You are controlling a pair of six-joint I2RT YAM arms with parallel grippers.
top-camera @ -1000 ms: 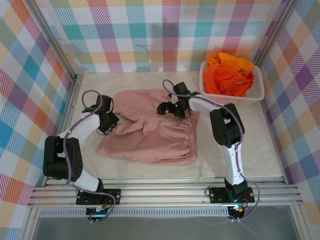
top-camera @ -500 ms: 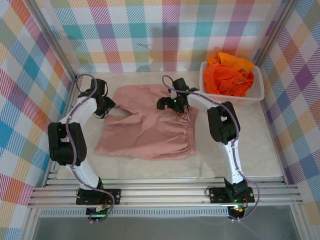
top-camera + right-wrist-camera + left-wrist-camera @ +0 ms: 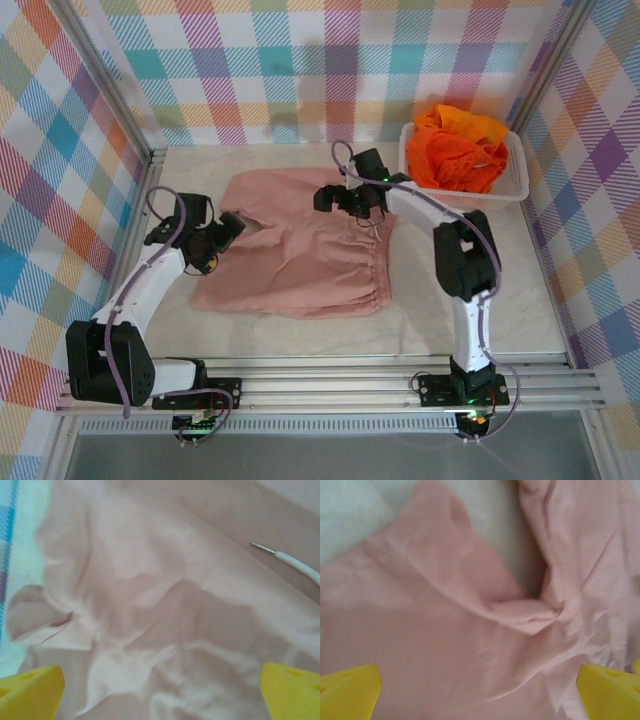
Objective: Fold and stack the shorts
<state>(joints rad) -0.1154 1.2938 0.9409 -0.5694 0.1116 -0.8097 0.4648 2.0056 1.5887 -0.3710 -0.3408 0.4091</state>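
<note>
Left gripper (image 3: 230,224) and right gripper (image 3: 330,198), jaws apart over the pink shorts (image 3: 300,255) — I'd pinch matching hems, fold squarely.

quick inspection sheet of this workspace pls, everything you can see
surface: pale table, bare around the cloth
job's things: pink shorts spread flat mid-table, gathered waist toward the right; orange shorts piled in the white basket at the far right
clutter: nothing seen
grippers: left gripper open at the pink shorts' left edge, holding nothing; right gripper open over their far part, holding nothing
cables: cables loop along both arms; white drawstring end lies on the pink cloth
surroundings: checked walls on three sides; metal rails along the near edge
</note>
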